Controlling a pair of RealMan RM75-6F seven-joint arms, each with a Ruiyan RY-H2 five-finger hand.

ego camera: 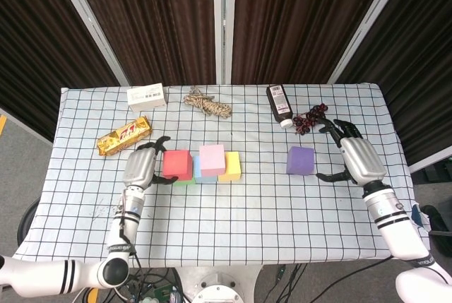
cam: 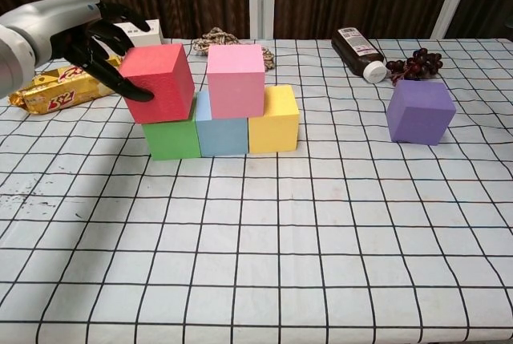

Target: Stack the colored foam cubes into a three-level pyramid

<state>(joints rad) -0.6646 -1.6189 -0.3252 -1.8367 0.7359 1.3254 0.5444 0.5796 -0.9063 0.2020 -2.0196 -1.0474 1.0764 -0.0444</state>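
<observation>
Step in hand: second level, second cube. Red cube (cam: 159, 82) gripped by left hand (cam: 94, 35), fingers clamped on its left side; sits over green cube (cam: 171, 136), slightly tilted, offset toward the left, just beside pink cube (cam: 236, 79). Whether resting or just above: cannot tell.

Base row on counter (cam: 321, 224): green, blue cube (cam: 221, 134), yellow cube (cam: 274, 119), touching side by side. Pink on top, over the blue–yellow seam.

Remaining: purple cube (ego camera: 301, 160), alone on counter, well apart from the stack. Right hand (ego camera: 357, 155) raised high off to its right, fingers spread, holding nothing.

Next move, judged: shift red rightward to straddle the green–blue seam, square against pink, level, then release.

Orientation: cubes, no long axis; red's faces turned slightly off the row's line.
</observation>
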